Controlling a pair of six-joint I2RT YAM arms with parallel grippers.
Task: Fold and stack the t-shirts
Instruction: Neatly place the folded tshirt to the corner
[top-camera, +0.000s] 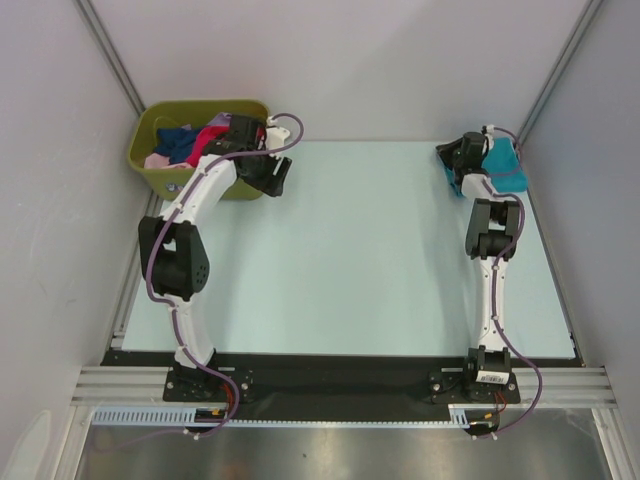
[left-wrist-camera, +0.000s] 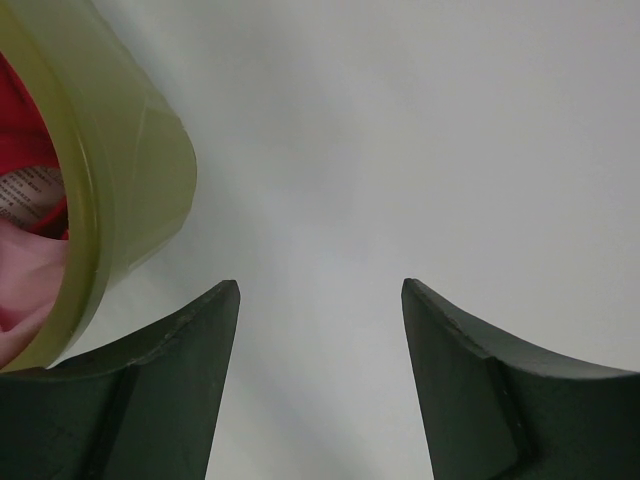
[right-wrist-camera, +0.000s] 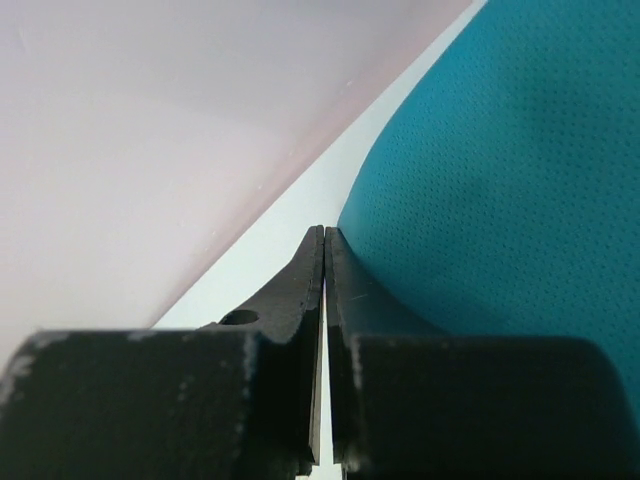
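The left claw (left-wrist-camera: 320, 290) is spread, empty, by the bin (top-camera: 150, 172) at eleven o'clock, where shirts (top-camera: 190, 142) are heaped; the right claw (right-wrist-camera: 325, 232) is clenched on nothing beside the teal shirt (right-wrist-camera: 500, 180) at one o'clock.

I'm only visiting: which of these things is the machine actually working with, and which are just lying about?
For the job:
teal t-shirt, far right corner
mixed t-shirts, heaped in the bin

Just there:
olive-green bin, far left corner
table
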